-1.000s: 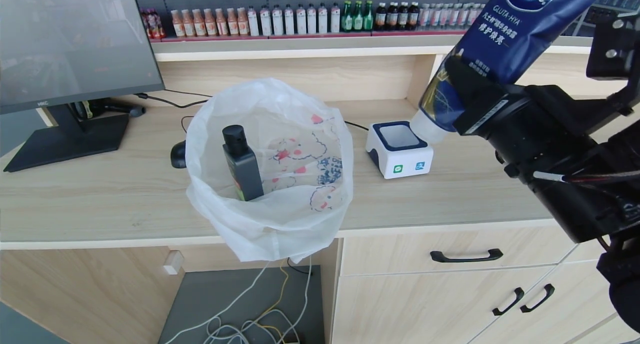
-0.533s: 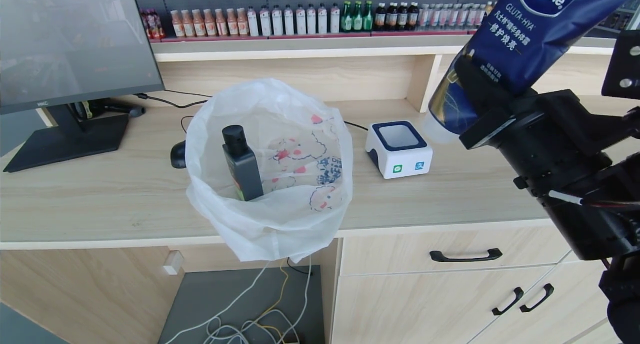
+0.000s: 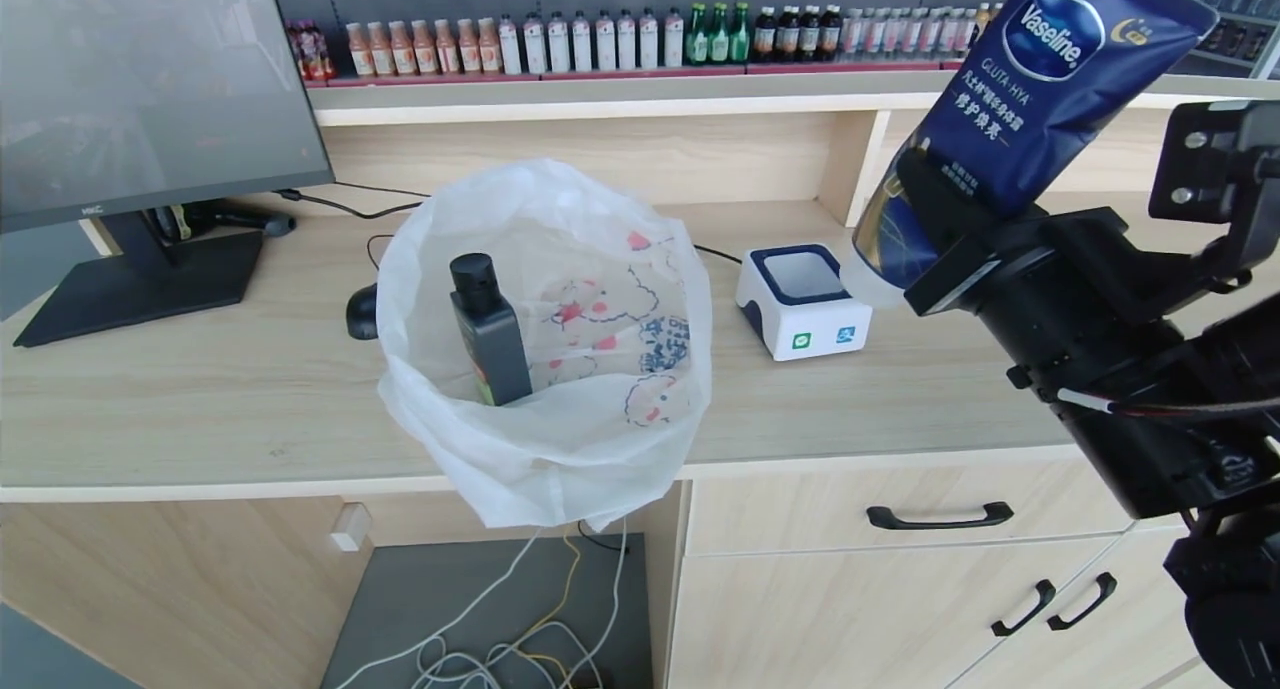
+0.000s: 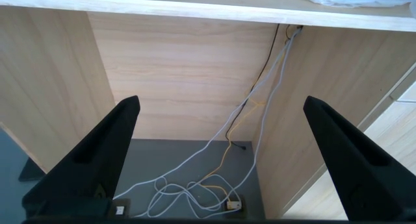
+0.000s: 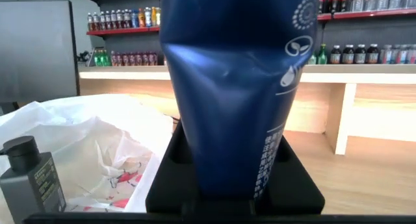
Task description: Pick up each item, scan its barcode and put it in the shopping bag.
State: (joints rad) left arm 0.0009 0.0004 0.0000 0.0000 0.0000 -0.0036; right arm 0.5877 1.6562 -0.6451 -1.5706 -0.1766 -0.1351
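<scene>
The right claw (image 3: 935, 244) is clamped on the lower part of a dark blue lotion tube (image 3: 1040, 79), its black fingers (image 5: 174, 152) pressed against both sides of the tube. The tube is tilted, its flat sealed end up and away from the robot and its white cap (image 3: 862, 272) pointing down. In the head view the cap sits just beside the right edge of the barcode scanner (image 3: 803, 304), a small white box with a dark blue frame around its top window, which stands on the wooden desk (image 3: 200, 389). To the left of the scanner, at the desk's front edge, stands the open shopping bag (image 3: 600, 439), translucent white with a cartoon print, its base resting just short of the edge. A black bottle (image 3: 488, 329) with a black cap stands nearly upright inside it, against the bag's left wall. Behind the bag lies a dark mouse (image 3: 360, 311), and a monitor (image 3: 150, 79) stands at the far left of the desk. A shelf of drink bottles (image 3: 620, 39) runs along the back. The left claw (image 4: 221, 156) hangs low with its fingers spread wide and nothing between them, facing the open bay under the desk, where loose cables (image 4: 195, 185) lie on the dark floor.
</scene>
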